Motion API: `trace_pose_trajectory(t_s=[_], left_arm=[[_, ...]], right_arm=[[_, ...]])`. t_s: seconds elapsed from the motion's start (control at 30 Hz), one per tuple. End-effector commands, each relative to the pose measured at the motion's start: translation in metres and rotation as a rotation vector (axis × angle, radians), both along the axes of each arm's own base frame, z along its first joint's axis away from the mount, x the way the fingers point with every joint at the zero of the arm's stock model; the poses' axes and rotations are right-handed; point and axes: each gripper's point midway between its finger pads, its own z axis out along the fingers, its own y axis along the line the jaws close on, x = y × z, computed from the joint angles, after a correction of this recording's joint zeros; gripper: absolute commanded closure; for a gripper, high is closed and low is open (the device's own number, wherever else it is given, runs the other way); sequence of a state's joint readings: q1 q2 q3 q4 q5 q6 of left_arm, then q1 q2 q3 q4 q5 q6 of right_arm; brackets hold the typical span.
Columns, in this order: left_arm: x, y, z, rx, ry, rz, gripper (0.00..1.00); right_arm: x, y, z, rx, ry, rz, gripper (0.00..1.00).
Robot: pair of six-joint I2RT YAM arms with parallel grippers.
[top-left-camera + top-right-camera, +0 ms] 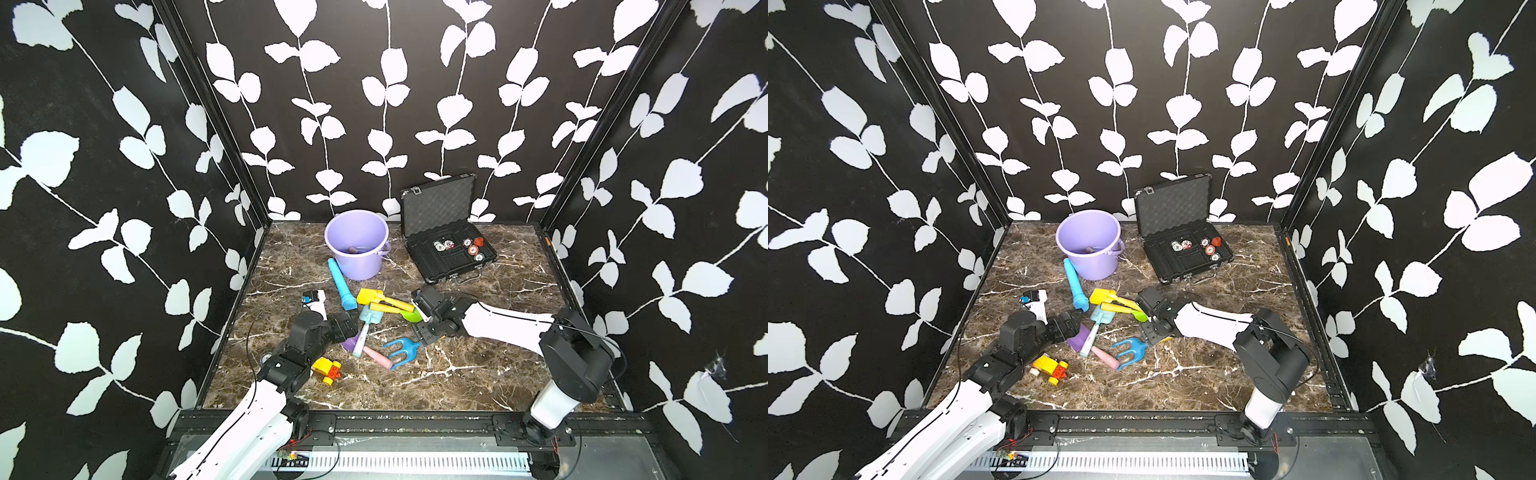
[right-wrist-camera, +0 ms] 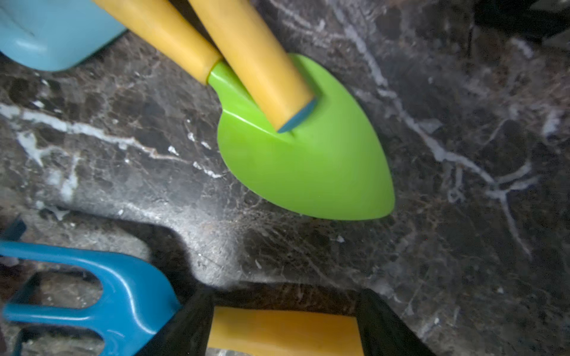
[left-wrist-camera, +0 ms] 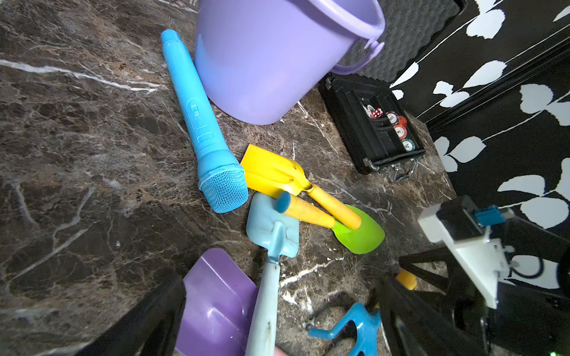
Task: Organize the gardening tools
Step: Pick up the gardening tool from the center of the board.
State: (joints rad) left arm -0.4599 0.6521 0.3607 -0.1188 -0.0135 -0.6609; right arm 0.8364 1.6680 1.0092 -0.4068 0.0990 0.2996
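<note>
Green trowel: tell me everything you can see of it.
The green trowel has a glossy, bright-green pointed blade that looks like plastic, joined to a matte yellow handle with a blue cap on the end. It lies flat on the marble table in the cluster of tools. The handle of the yellow spade runs alongside the trowel's handle, and its capped end rests on the green blade. The trowel's own capped end overlaps the blade of the light-blue spade.

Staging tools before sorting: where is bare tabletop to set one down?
Free: the front strip of table between toy car, blue fork and front rail; left rear beside the bucket. Crowded: centre, where tools overlap.
</note>
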Motion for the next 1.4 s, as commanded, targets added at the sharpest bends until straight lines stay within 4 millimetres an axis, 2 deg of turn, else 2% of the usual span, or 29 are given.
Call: trace_pose_trajectory(t_s=[0.0,0.13,0.27,0.4,0.6,0.9,1.1,1.23,1.37], left_arm=[[0.003,-0.006,0.015,-0.021,-0.047,-0.022,0.01],[0.004,-0.007,0.014,-0.022,-0.041,-0.029,0.01],[0.003,-0.009,0.014,-0.024,-0.039,-0.039,0.01],[0.004,-0.009,0.014,-0.024,-0.040,-0.039,0.01],[0.006,-0.011,0.015,-0.030,-0.041,-0.041,0.01],[0.010,-0.017,0.018,-0.035,-0.040,-0.058,0.01],[0.012,-0.020,0.018,-0.041,-0.033,-0.065,0.01],[0.013,-0.021,0.019,-0.049,-0.036,-0.069,0.01],[0.013,-0.022,0.019,-0.052,-0.032,-0.074,0.01]], right_arm=[[0.010,-0.009,0.007,-0.004,-0.038,-0.036,0.25],[0.016,-0.017,-0.005,0.025,-0.012,-0.089,0.29],[0.024,-0.031,-0.016,0.027,0.012,-0.158,0.34],[0.024,-0.046,-0.024,-0.012,0.030,-0.203,0.40],[0.007,-0.067,-0.025,-0.048,0.042,-0.232,0.46],[-0.036,-0.090,-0.028,-0.071,0.099,-0.253,0.48],[-0.067,-0.083,-0.012,-0.145,0.065,-0.161,0.42],[-0.072,-0.080,0.005,-0.190,0.003,-0.122,0.34],[-0.076,-0.066,0.009,-0.158,0.003,-0.052,0.29]])
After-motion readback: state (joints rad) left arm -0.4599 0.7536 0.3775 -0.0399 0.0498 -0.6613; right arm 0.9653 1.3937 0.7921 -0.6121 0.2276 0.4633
